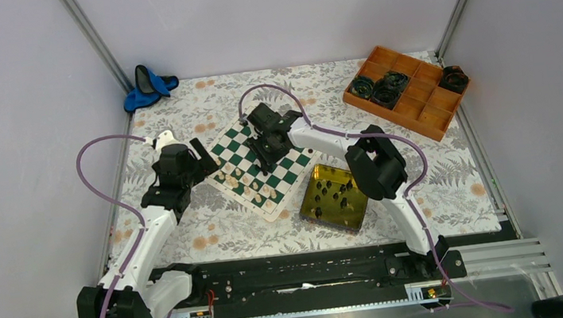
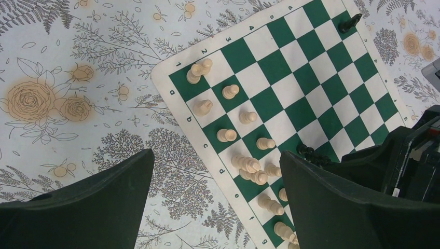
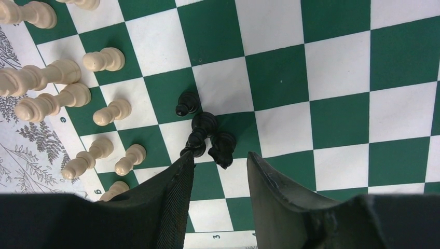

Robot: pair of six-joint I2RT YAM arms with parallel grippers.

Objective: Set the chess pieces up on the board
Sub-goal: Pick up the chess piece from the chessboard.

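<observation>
The green and white board [image 1: 238,141] lies turned on the flowered mat. Several cream pieces [image 2: 248,164] stand in two rows along its near left side, a few of them leaning together. My right gripper [image 3: 220,157] hovers over the board, open and empty, just short of four black pieces [image 3: 206,129] bunched together, all of them standing. My left gripper [image 2: 216,155] is open and empty above the board's left edge. A lone black piece [image 2: 351,23] stands at the far corner. More black pieces [image 1: 335,190] lie in the gold tray.
The yellow-gold tin tray [image 1: 306,209] sits just right of the board. An orange compartment tray [image 1: 419,105] with black coiled items stands at the back right. A blue object [image 1: 148,88] lies at the back left corner. Walls close in on both sides.
</observation>
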